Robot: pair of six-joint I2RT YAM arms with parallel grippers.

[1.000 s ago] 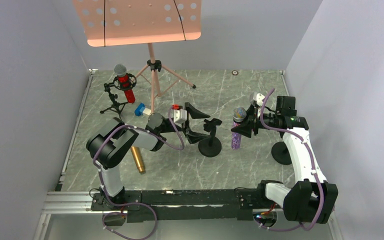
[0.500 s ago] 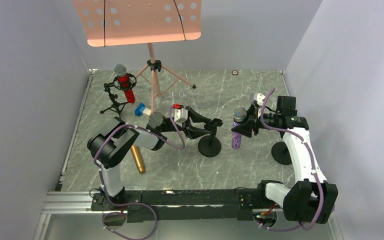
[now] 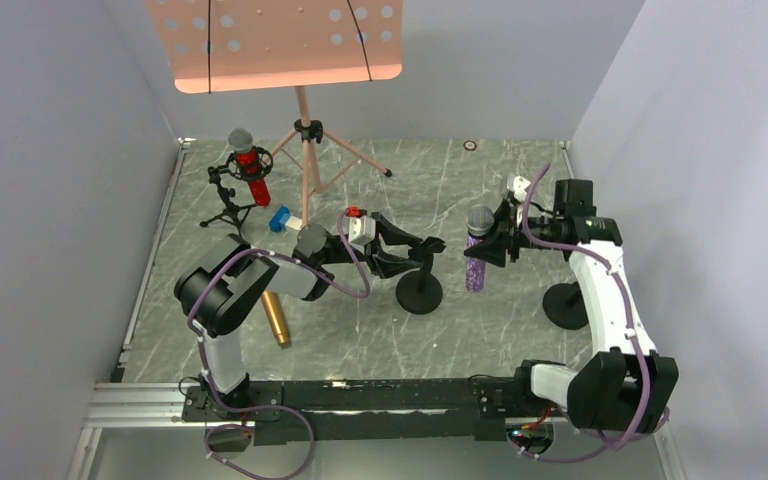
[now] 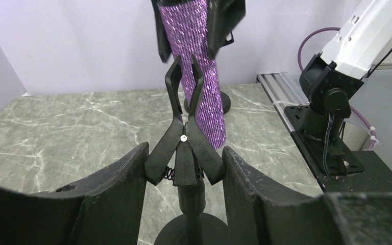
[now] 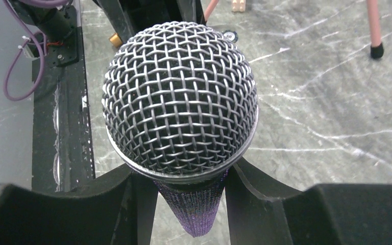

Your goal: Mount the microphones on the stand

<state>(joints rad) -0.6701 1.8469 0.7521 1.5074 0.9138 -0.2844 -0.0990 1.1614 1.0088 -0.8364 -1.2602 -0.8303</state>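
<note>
The glittery purple microphone (image 3: 475, 268) hangs upright, head up, with my right gripper (image 3: 491, 245) shut on its body just under the grey mesh head (image 5: 180, 97). It hovers just right of the black round-base stand (image 3: 420, 293). My left gripper (image 3: 422, 250) is shut on the rear handles of the stand's spring clip (image 4: 184, 102), and its fingers (image 4: 132, 173) press both handles. In the left wrist view the purple microphone (image 4: 204, 87) stands right behind the clip's front prongs. A red microphone (image 3: 256, 182) sits in a small tripod holder (image 3: 228, 205). The gold microphone (image 3: 276, 318) lies on the table.
A pink music stand (image 3: 305, 130) rises at the back, its tripod legs spread on the marble table. A small blue-and-white block (image 3: 282, 219) lies near the tripod holder. A second black round-base stand (image 3: 563, 305) sits under the right arm. Grey walls close in on both sides.
My left gripper has closed from wide open onto the clip's handles. The right gripper has shifted the purple microphone slightly toward the back.
</note>
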